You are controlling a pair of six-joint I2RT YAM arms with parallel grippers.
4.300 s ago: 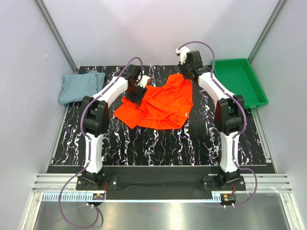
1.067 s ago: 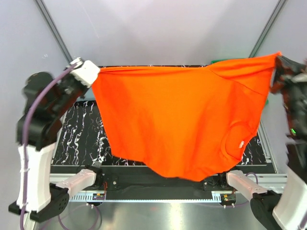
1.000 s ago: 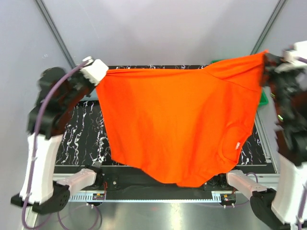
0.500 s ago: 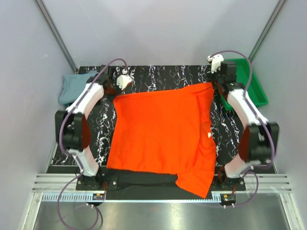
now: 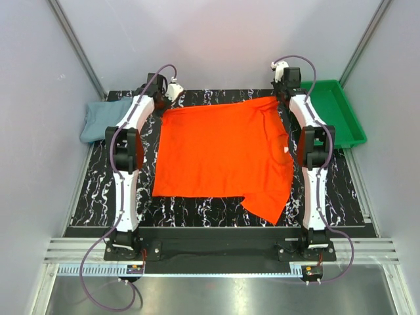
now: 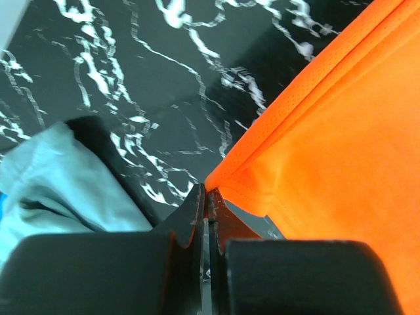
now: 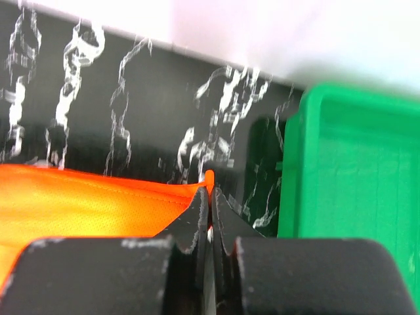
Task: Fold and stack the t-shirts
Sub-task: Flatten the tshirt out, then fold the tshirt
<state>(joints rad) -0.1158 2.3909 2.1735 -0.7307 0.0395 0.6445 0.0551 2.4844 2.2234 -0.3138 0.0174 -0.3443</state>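
Orange-red t-shirt (image 5: 220, 154): it lies spread out on the black marbled table (image 5: 216, 213), and its far edge runs between the two grippers. Its near right part reaches in a point toward the arm bases.
Left gripper (image 6: 205, 197): the jaws are pressed together, pinching the far left corner of the orange-red t-shirt at its hem.
Right gripper (image 7: 210, 197): the jaws are pressed together on the far right corner of the same shirt.
Grey-blue t-shirt (image 5: 108, 118): it lies bunched at the far left of the table, apart from the orange-red one.
Green tray (image 5: 331, 118): it stands at the far right, just beside the right gripper.
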